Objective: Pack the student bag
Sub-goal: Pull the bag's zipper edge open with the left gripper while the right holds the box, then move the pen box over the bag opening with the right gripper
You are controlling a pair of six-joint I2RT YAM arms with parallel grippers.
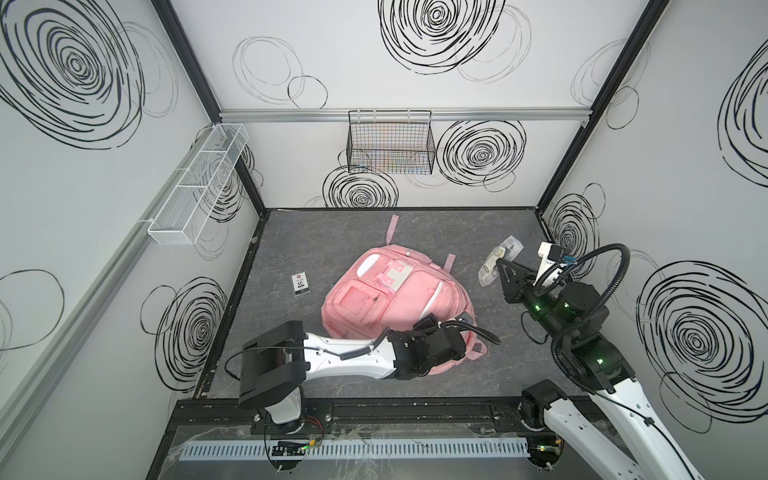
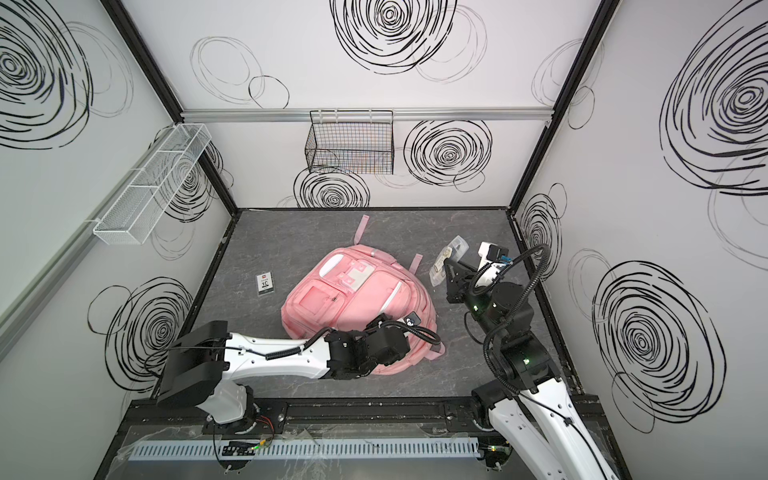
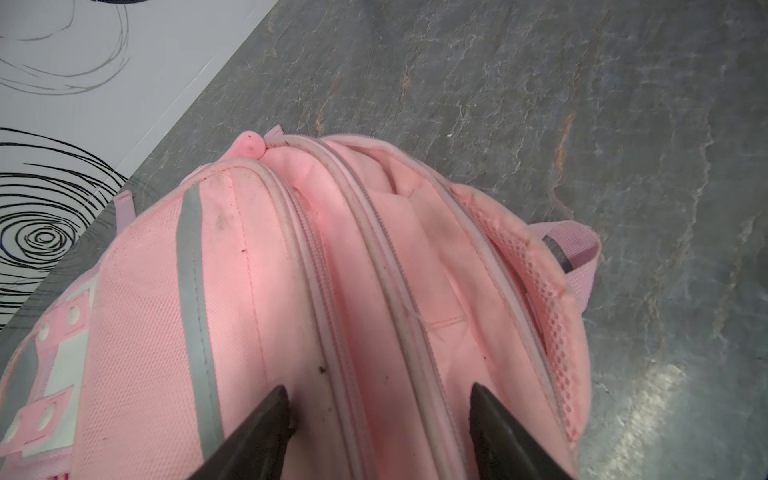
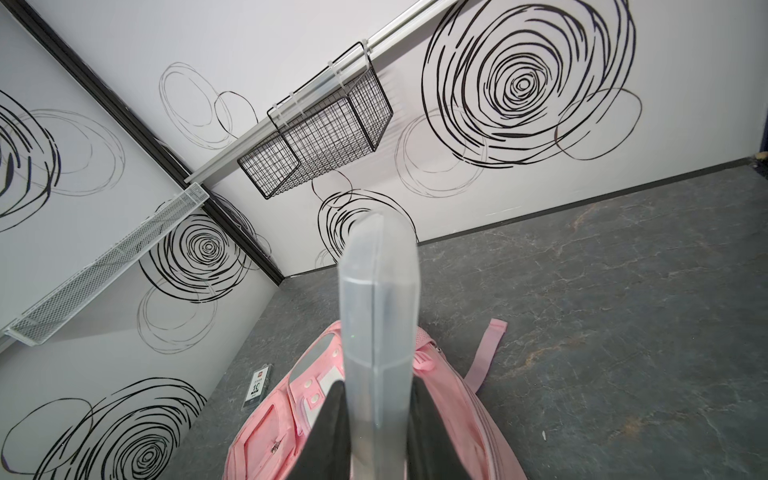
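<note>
1. Nearest, my left gripper (image 3: 380,411) stands with jaws apart over the near end of the student bag (image 1: 395,299), one fingertip on either side of a zip line. I judge it should pinch one lip and lift it wide.
2. The bag lies flat on the table (image 1: 415,232), pockets up.
3. Off the bag's right edge, my right gripper (image 4: 378,390) is clamped on a clear case (image 4: 378,291), which should go in narrow end first.
4. Off the bag's left side lies a small card pack (image 1: 300,285).

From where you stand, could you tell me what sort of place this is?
Probably a robot test booth: white panel walls scribbled with black spirals, two white-and-black robot arms at the front, and a black wire basket hung above a grey stone-look tabletop.
</note>
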